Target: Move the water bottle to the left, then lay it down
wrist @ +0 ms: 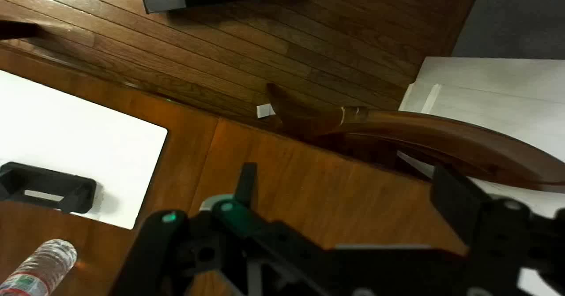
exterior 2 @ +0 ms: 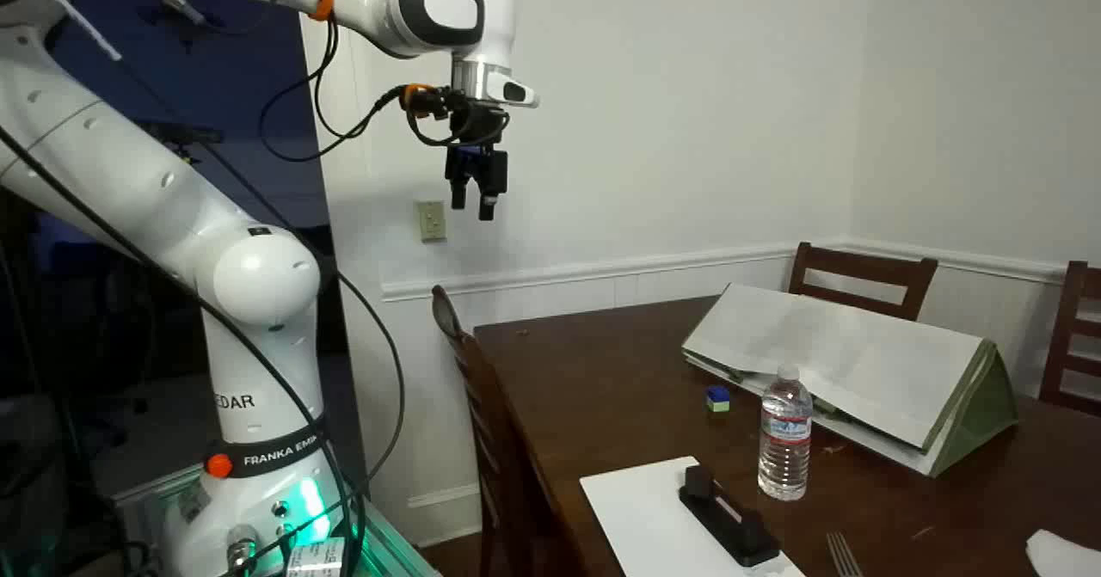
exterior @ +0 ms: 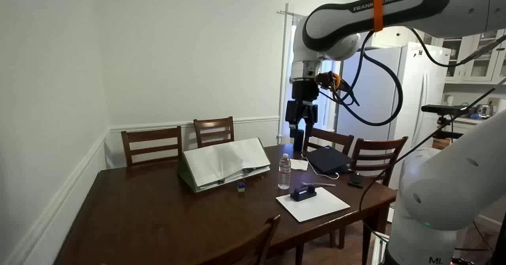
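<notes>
Bottle [exterior 2: 784, 439] stands upright, board [exterior 2: 641, 517] between it and the table edge [wrist: 212, 121]; pincer [exterior 2: 473, 206] hangs spread wide, empty, reaching probably in hand, traverse and descent needed next.

Water bottle [exterior 2: 784, 444]: clear plastic, glossy and ribbed, with a smooth printed label [exterior 2: 786, 428]; gripper [exterior 2: 473, 208] matt black, arm casing [exterior 2: 267, 276] smooth white with a faint sheen. Table [exterior 2: 602, 371] of dark wood, smooth, low polish; chair [wrist: 441, 127] in glossier brown wood in the wrist view, floorboards [wrist: 198, 53] there catching a bright glare. Easel pad [exterior 2: 843, 358] of matt white paper; fork [exterior 2: 843, 554] looks metal, dull grey.
</notes>
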You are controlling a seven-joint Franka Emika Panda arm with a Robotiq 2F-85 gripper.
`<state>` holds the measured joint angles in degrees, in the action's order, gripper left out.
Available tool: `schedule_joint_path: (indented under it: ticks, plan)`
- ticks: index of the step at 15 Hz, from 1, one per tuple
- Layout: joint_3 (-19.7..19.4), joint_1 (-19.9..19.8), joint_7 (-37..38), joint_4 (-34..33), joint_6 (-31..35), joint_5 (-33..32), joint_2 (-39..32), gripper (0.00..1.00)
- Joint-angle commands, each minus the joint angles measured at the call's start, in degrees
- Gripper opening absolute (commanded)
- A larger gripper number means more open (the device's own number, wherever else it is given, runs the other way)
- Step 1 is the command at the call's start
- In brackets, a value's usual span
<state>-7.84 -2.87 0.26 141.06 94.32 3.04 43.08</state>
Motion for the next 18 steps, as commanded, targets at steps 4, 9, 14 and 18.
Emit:
schedule_joint_path:
  ticks: [4, 9, 14, 18]
  plan:
    - [0.75, -1.04, -0.57, -0.15, -0.16, 0.49, -0.14, 1.00]
    - [0.26, -3.44, 6.17, -2.98, 9.09, 2.31, -7.74, 1.00]
    - [-3.35, -9.37, 10.84, -7.83, 20.06, 1.33, -21.23, 1.00]
    - [-6.91, -13.39, 14.11, -11.09, 26.82, 2.19, -31.33, 1.00]
